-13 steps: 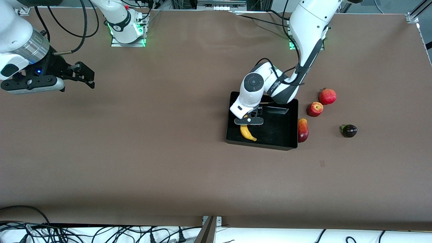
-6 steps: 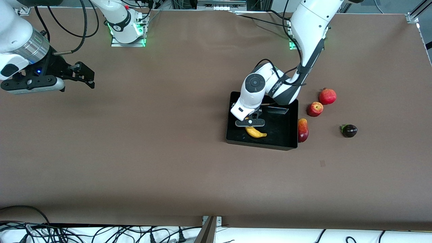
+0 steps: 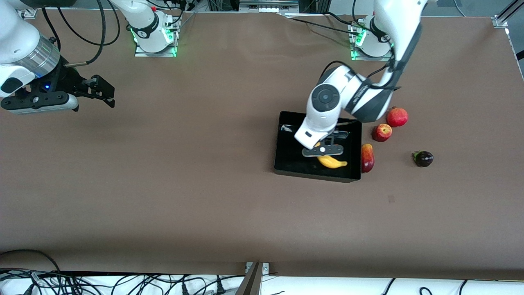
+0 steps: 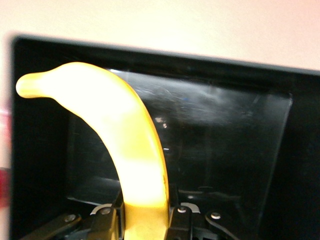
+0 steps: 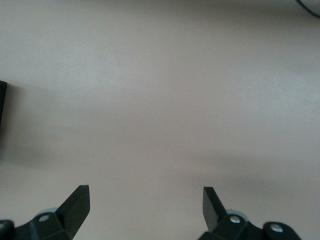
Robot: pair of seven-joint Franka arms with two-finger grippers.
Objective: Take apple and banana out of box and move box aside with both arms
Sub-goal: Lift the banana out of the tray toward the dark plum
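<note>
- From my front feed, the right gripper hangs over bare table at the right arm's end, well apart from the box; that arm waits, and its upper part is cut off by the frame edge.
- Its wrist feed shows me what the front one does not: both black fingers spread wide with only brown table between them, nothing held.
- The box, glossy black with upright walls, sits toward the left arm's end of the table; the left arm's white wrist covers part of its floor.
- The left gripper is over the box interior, and I can make out its black fingers from the front, just below the white wrist.
- The left wrist feed settles it: the fingers are clamped on the banana, whose curved yellow body arcs out over the box floor; its gripped end is cut off.
- In the front feed the banana shows as a curved yellow body below the gripper, inside the box.
- The mango lies touching the box's outer wall.
- The apple and pomegranate sit near the box, farther from the camera than the mango.
- The dark purple fruit sits apart from the box, past the mango.
</note>
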